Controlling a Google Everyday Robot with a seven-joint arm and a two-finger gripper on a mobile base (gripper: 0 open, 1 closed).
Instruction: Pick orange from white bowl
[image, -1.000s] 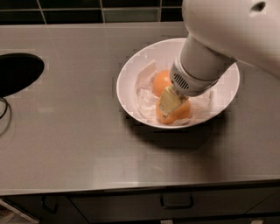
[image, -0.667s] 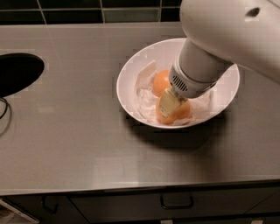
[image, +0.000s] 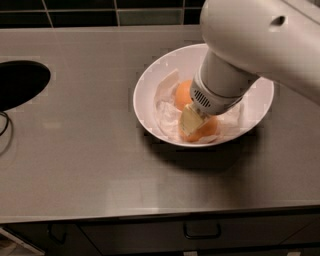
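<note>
The white bowl stands on the steel counter, right of centre. Two oranges lie in it on crumpled white paper. The deeper-coloured orange is at the front of the bowl, partly hidden by my gripper. A paler orange lies just behind and to its left. My gripper reaches down into the bowl from the upper right, and its tip rests against the left side of the front orange. The big white arm hides the bowl's back right part.
A dark round opening is set in the counter at the far left, with a cable beside it. Dark tiles run along the back wall. The counter's front edge has a drawer with a handle below it.
The arm has shifted slightly to the left over the bowl. The oranges and the bowl have not moved.
</note>
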